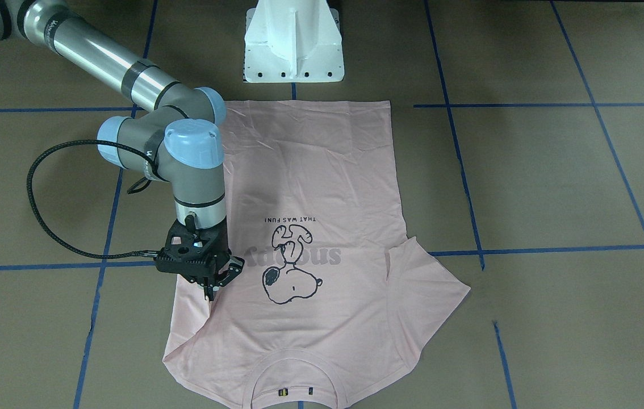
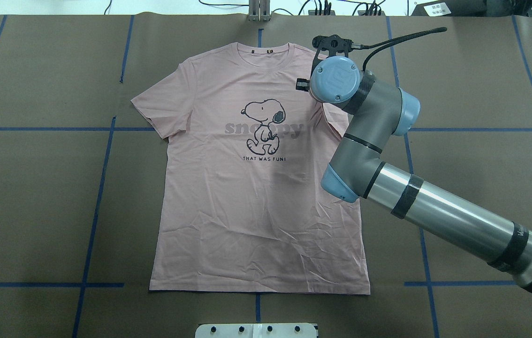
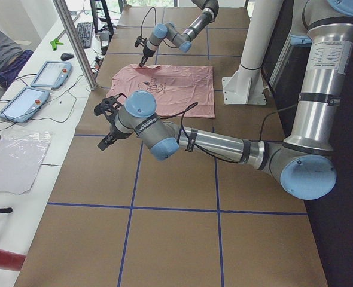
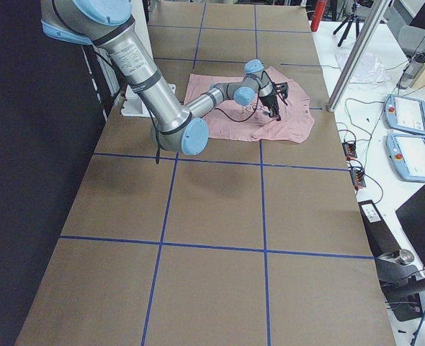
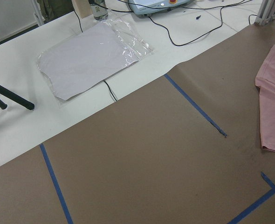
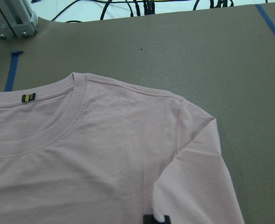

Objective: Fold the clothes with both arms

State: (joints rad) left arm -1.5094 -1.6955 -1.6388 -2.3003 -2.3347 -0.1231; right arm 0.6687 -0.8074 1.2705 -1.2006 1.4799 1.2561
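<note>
The pale pink T-shirt (image 1: 310, 187) (image 2: 256, 211) lies flat and print-up on the brown table, with its collar (image 2: 261, 49) on the far side from the robot's base. My right gripper (image 1: 209, 294) (image 4: 275, 112) points down at the shirt's sleeve seam on my right side. Its fingertips (image 6: 156, 219) are together on the fabric, and the sleeve (image 6: 193, 154) is creased there. My left gripper (image 3: 107, 122) hovers over bare paper off the shirt's other side. It is open. Its wrist view catches only the shirt's sleeve edge (image 5: 272, 112).
The white pedestal base (image 1: 293, 45) stands just behind the shirt's hem. Blue tape lines (image 2: 102, 188) cross the brown paper. Beyond the table's far edge lie a plastic-wrapped sheet (image 5: 91, 60), tablets (image 3: 48, 75), cables and a metal post (image 3: 75, 42).
</note>
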